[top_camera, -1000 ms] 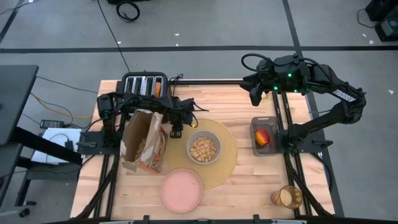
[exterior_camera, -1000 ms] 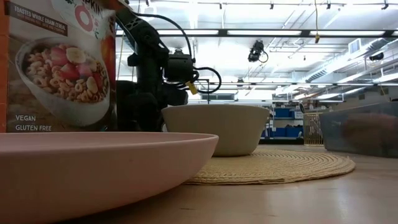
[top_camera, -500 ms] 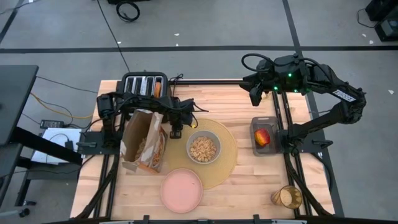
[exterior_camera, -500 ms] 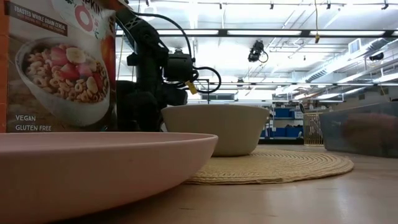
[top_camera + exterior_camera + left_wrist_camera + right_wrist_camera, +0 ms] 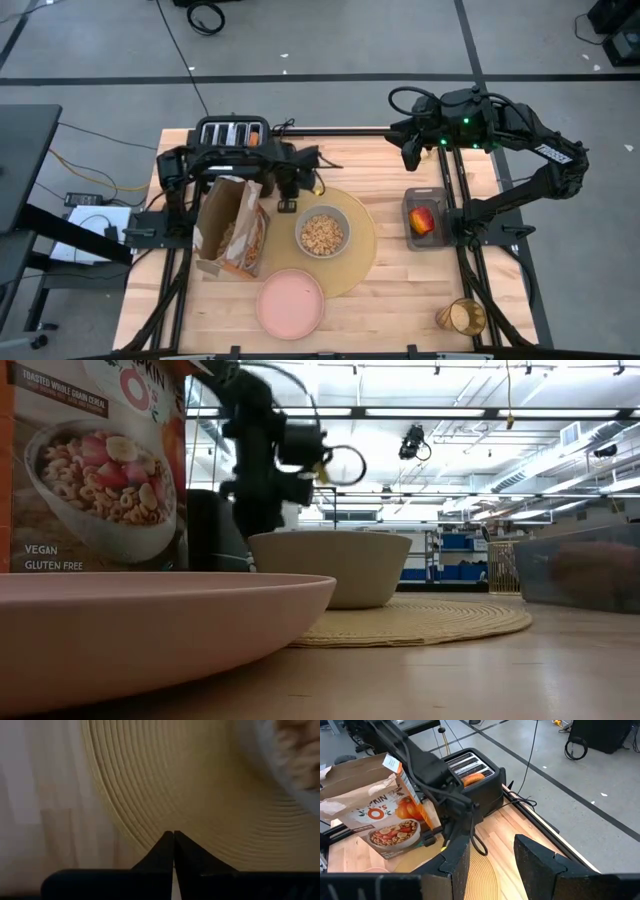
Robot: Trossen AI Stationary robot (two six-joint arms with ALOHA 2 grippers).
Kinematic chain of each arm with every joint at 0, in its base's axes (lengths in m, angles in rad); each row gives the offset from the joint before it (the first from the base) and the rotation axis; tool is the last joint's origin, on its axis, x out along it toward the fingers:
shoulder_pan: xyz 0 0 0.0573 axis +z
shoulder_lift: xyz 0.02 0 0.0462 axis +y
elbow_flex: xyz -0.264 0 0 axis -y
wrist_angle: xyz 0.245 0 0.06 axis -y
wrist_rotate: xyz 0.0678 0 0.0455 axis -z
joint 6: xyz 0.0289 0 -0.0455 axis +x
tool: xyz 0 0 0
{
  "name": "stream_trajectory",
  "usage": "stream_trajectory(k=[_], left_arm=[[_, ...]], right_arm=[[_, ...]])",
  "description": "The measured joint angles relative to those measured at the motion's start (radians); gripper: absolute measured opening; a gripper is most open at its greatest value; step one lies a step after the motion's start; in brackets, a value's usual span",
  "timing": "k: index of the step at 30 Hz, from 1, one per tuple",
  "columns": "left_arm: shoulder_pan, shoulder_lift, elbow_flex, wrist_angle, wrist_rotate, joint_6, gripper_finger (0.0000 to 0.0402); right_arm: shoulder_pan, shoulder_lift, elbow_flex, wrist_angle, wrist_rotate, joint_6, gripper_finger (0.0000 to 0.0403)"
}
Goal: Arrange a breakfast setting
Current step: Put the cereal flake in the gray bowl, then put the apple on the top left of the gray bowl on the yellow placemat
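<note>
One pink plate (image 5: 291, 304) lies nearest on the tabletop (image 5: 400, 300). Beyond it, the grey-green bowl (image 5: 323, 232) of cereal sits on the tan placemat (image 5: 360, 255). Left end effector (image 5: 287, 205), clenched shut, hovers over the placemat's far-left rim. Right end effector (image 5: 410, 152) hovers released beyond the apple (image 5: 423, 220).

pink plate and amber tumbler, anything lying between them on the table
Nothing: in the high view, only bare wooden tabletop lies between the round pink plate and the amber glass tumbler.
</note>
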Motion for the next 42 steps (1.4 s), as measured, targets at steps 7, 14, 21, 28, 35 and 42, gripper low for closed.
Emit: stream_trajectory(k=[7,14,21,28,35,42], left_arm=[[-0.024,-0.021,0.185,-0.057,0.183,-0.068,0.0012],[-0.169,-0.014,0.166,0.106,0.236,-0.106,0.0012],[-0.219,-0.013,0.117,0.196,0.089,-0.165,0.0031],[-0.194,-0.013,0.118,0.212,0.097,-0.209,0.0130],[-0.098,-0.076,0.118,0.234,0.092,-0.291,0.0193],[0.102,-0.076,0.120,0.398,0.045,-0.629,0.0208]], right_arm=[[0.000,0.000,0.000,-0.001,-0.002,-0.003,0.0161],[0.000,0.000,0.000,-0.001,-0.042,-0.014,0.0161],[0.000,0.000,0.000,-0.001,-0.043,0.001,0.0161],[0.000,0.000,0.000,-0.007,-0.042,0.007,0.0161],[0.000,0.000,0.000,-0.009,-0.041,0.028,0.0161],[0.000,0.007,0.000,0.012,0.017,0.028,0.0161]])
